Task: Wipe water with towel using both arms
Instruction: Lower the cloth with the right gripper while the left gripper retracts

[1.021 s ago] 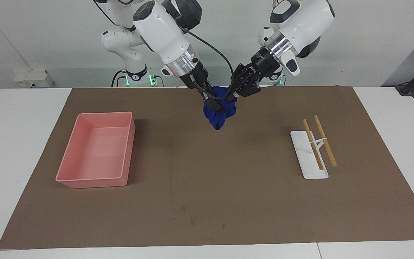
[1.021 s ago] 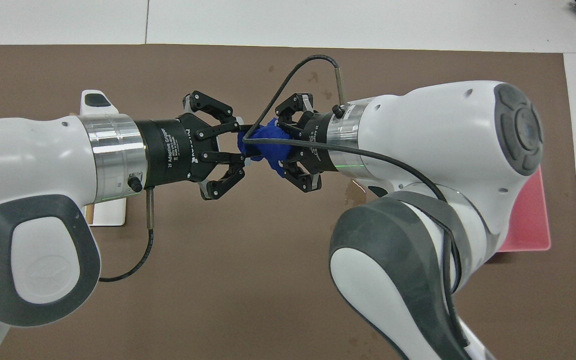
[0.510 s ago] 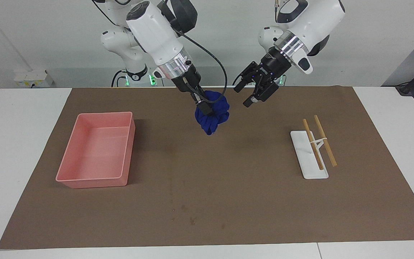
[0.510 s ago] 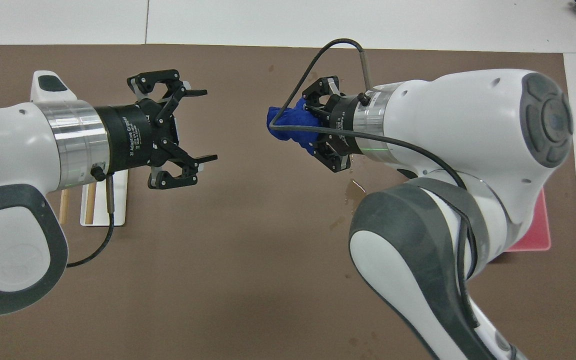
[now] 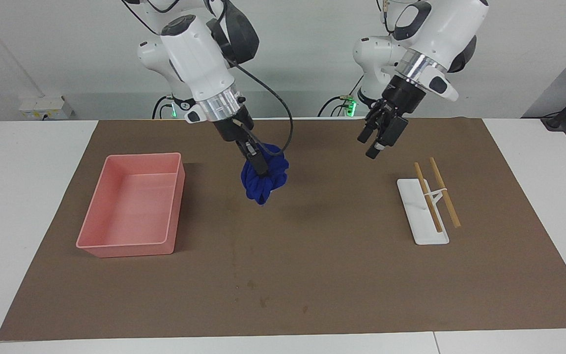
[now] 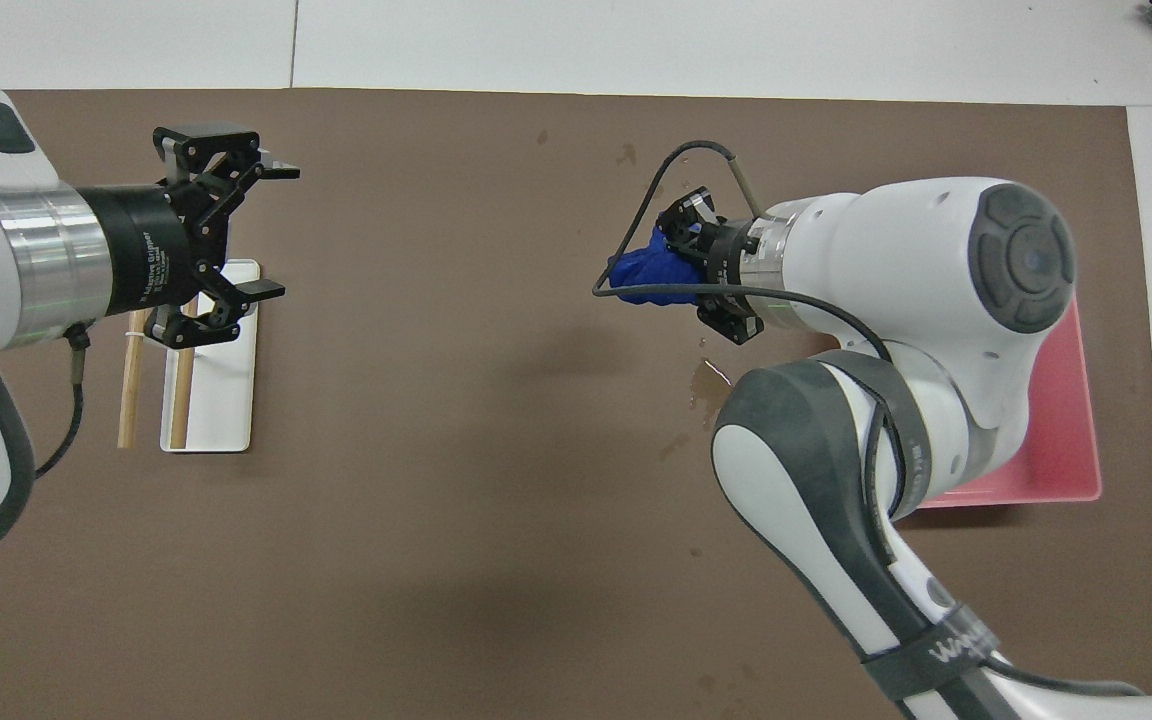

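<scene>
The towel (image 5: 265, 181) is a deep-blue, heavily wrinkled lump, bunched up and hanging in the air from the right gripper (image 5: 258, 164), whose fingers are clamped on its upper part while most of it droops below them. The left gripper (image 5: 375, 142) hangs well apart from it, jaws spread wide and holding nothing.

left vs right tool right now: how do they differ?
Grip: the right tool is shut on the blue towel; the left tool is open and holds nothing.
Place: the right tool hangs over the middle of the brown mat; the left tool is over the mat toward the left arm's end, near the white holder with two wooden sticks.
Shared: both are black two-finger tools, up in the air.
</scene>
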You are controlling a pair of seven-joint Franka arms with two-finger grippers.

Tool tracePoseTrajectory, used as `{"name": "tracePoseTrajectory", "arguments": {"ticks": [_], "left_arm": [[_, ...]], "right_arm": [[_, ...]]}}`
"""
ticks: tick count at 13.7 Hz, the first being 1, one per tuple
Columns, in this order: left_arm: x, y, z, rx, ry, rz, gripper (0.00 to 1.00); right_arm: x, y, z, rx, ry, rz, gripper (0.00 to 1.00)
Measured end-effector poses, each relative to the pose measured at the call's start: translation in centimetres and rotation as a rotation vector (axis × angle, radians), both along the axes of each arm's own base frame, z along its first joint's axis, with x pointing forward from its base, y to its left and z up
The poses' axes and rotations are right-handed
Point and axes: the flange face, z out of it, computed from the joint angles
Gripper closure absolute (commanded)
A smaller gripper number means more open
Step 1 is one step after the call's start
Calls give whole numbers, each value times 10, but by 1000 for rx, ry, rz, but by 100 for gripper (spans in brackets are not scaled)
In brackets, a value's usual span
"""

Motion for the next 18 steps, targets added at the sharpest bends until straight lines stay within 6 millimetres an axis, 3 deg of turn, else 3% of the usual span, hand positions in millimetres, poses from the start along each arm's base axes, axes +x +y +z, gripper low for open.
{"name": "tracePoseTrajectory", "arguments": {"ticks": [3,6,9,12,15,18], "left_arm": [[-2,23,-10,161,6,-223,0],[-6,50,-17,301,-1,-496,0],[-10,65,-26,441,9,-754,0],[-16,74,-30,567,47,-981,0],[-15,80,-27,618,101,-1095,0],[1,79,-31,604,114,-1163,0]], "right_arm": [[-29,1,-66,-149,64,103,100],[-67,-2,-110,-309,98,229,100],[-96,-8,-128,-425,96,319,100],[-108,-15,-134,-454,88,347,100],[-120,-18,-156,-446,51,372,100],[-128,-19,-173,-438,31,392,100]]}}
